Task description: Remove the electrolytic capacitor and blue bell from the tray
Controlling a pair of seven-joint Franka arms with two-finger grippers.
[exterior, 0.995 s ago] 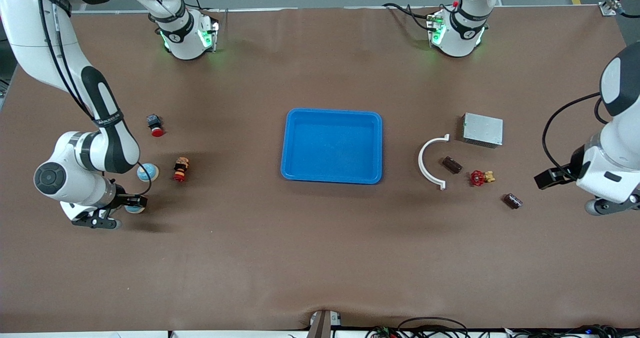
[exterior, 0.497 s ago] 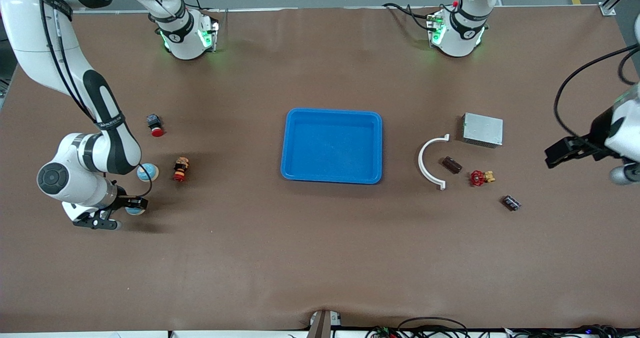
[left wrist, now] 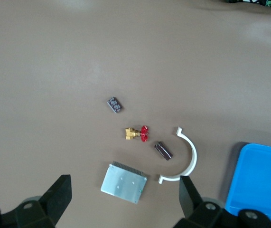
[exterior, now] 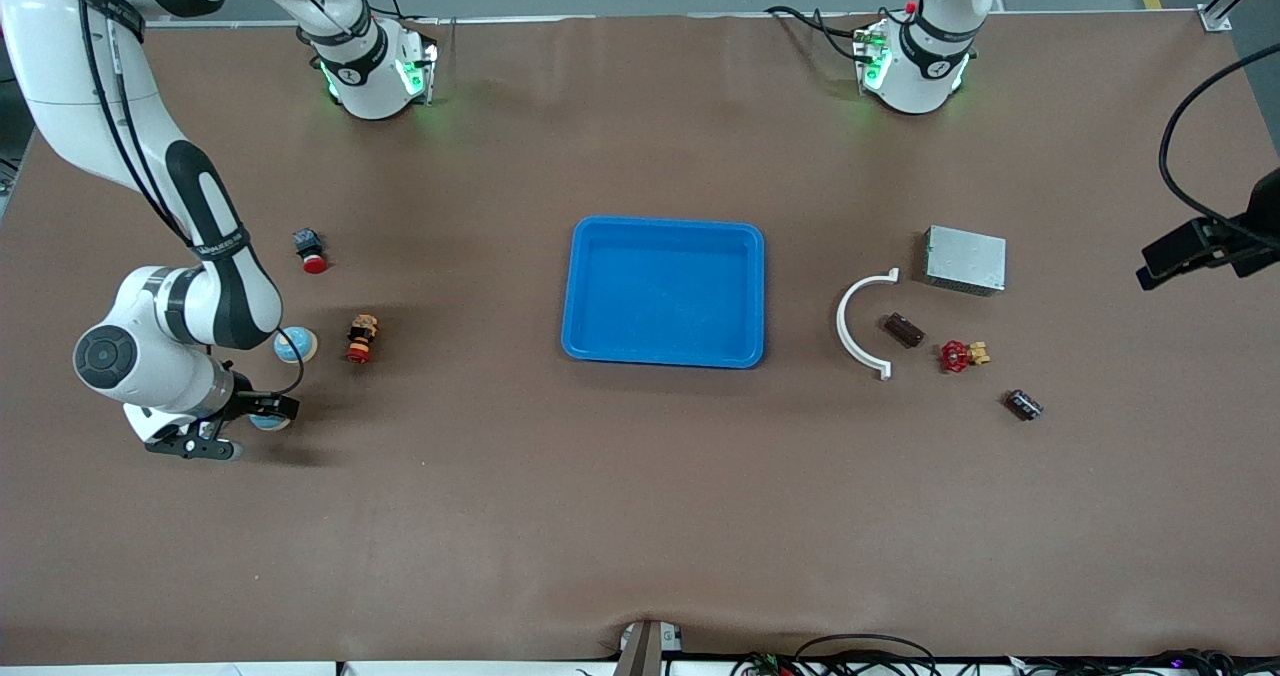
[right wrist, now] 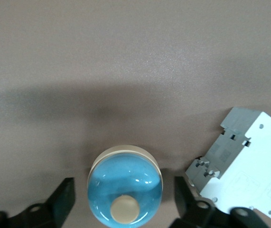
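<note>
Blue bell (right wrist: 125, 189) sits on the counter (exterior: 500, 516) well outside the tray (exterior: 664, 292), toward the right arm's end. Right hand (right wrist: 121, 202) straddles it, fingers spread, not gripping. Best lift straight up so neither finger nudges it or the white circuit breaker (right wrist: 242, 173) beside it. Capacitor (exterior: 1023, 404) lies off-tray toward the left arm's end. Left hand (left wrist: 126, 202) spread, raised above the grey box (left wrist: 124, 182).

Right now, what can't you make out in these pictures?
- Bell: front view, mostly hidden by the right gripper.
- Breaker: right wrist view, cut off by the edge; front view, hidden under the right arm.
- Left gripper: front view, mostly cut off by the edge.
- Capacitor: markings too small, both views.
</note>
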